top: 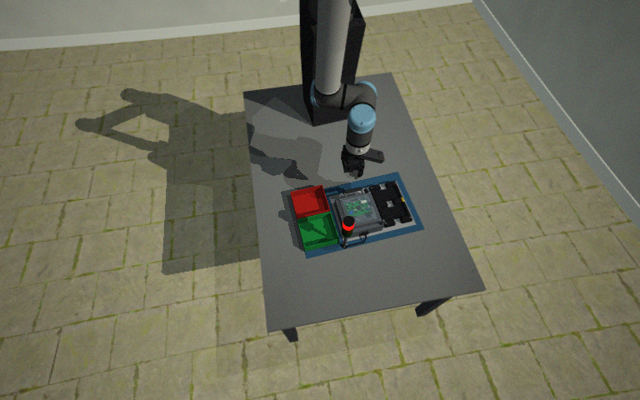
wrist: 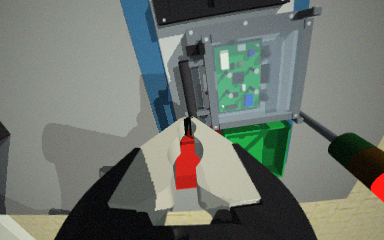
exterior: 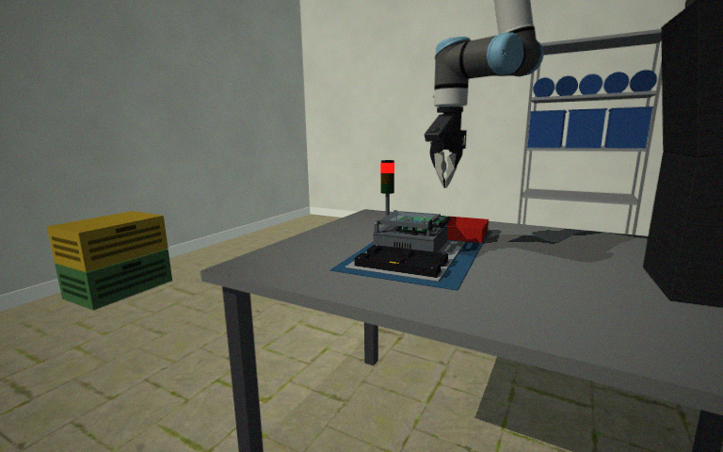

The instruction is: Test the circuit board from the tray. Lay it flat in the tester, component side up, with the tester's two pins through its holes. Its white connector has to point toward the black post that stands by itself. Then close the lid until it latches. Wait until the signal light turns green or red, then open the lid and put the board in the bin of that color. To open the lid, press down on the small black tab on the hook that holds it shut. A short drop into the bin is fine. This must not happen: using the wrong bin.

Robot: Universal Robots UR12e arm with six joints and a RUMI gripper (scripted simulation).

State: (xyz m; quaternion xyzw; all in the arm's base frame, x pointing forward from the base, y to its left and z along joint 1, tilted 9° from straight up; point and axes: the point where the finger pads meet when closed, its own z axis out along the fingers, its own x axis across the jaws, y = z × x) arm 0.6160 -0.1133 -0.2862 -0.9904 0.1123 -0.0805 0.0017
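The green board (top: 357,207) (wrist: 235,91) lies component side up in the grey tester (exterior: 405,240), under the clear lid (wrist: 277,75), which is down. Its white connector (wrist: 224,60) is at the board's upper left in the wrist view. The signal light (top: 347,226) (exterior: 387,168) (wrist: 378,186) glows red. My gripper (top: 351,176) (exterior: 444,186) (wrist: 188,118) is shut and empty, high above the table beside the tester's arm side. A dark bar (wrist: 187,87) and a small black block (wrist: 195,48) are on that side; the hook's tab is unclear.
The red bin (top: 308,202) (exterior: 469,229) and green bin (top: 316,228) (wrist: 260,145) stand side by side at the tester's end opposite the black tray (top: 398,212) (exterior: 373,258). The light's thin pole (exterior: 387,202) (wrist: 317,126) rises near the green bin.
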